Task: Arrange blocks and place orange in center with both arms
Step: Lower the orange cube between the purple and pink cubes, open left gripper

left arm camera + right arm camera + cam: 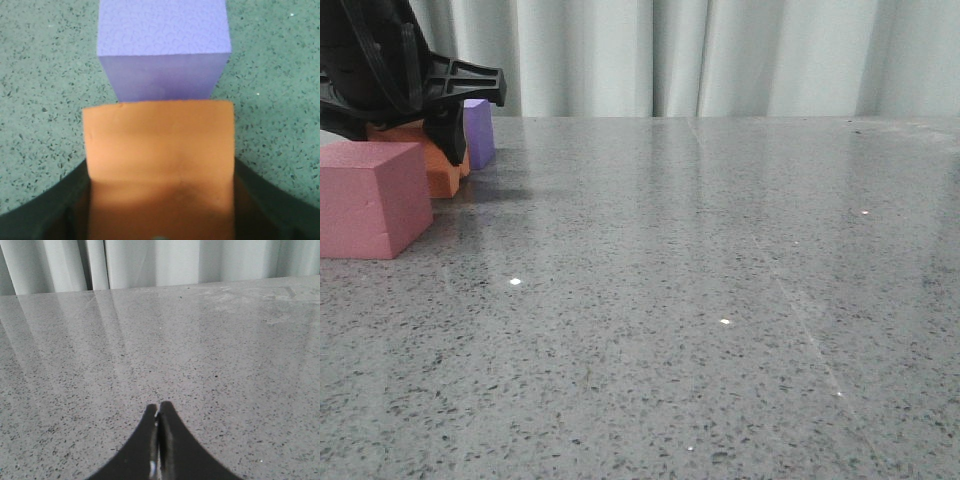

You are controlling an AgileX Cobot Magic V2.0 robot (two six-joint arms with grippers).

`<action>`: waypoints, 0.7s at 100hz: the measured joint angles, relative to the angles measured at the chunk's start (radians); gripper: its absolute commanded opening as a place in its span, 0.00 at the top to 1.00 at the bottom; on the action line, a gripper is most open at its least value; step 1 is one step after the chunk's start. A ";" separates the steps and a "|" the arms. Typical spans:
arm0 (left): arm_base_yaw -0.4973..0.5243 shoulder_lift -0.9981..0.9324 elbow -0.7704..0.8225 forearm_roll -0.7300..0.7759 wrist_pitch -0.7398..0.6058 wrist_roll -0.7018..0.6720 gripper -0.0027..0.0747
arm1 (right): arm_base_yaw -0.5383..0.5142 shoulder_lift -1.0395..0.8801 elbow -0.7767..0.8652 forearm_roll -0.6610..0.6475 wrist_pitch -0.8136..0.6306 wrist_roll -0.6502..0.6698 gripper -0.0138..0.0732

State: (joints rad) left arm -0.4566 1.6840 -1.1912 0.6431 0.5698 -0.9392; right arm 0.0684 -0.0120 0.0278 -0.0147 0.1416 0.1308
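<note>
Orange cube (159,165) inside left end effector (160,210).

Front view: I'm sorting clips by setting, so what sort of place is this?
Probably a lab or test bench, not a home. A bare grey speckled table is backed by plain pale curtains, and the only items are three foam cubes: orange cube, purple cube, pink cube.

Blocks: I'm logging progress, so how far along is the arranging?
Looks done: all three sit together at the table's far left, orange block between pink block and purple block. In hand: the left claw grips the orange one, right against the purple. Left: release, perhaps straighten the row. The right claw is shut, holding nothing.
</note>
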 measured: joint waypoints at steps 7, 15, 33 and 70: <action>0.000 0.003 0.000 0.000 -0.001 0.002 0.78 | 0.000 0.000 0.000 0.000 0.000 0.000 0.92; 0.000 0.004 0.000 0.000 -0.001 0.002 0.78 | 0.000 0.000 0.000 0.000 0.000 0.000 0.92; 0.000 0.008 -0.003 0.000 0.005 0.002 0.78 | 0.000 0.000 0.000 0.000 0.000 0.000 0.92; 0.000 0.008 -0.006 0.000 0.013 0.009 0.70 | 0.000 0.000 0.000 0.000 0.000 0.000 0.92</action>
State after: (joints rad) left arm -0.4566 1.6916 -1.1968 0.6431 0.5828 -0.9302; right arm 0.0684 -0.0120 0.0278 -0.0147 0.1416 0.1308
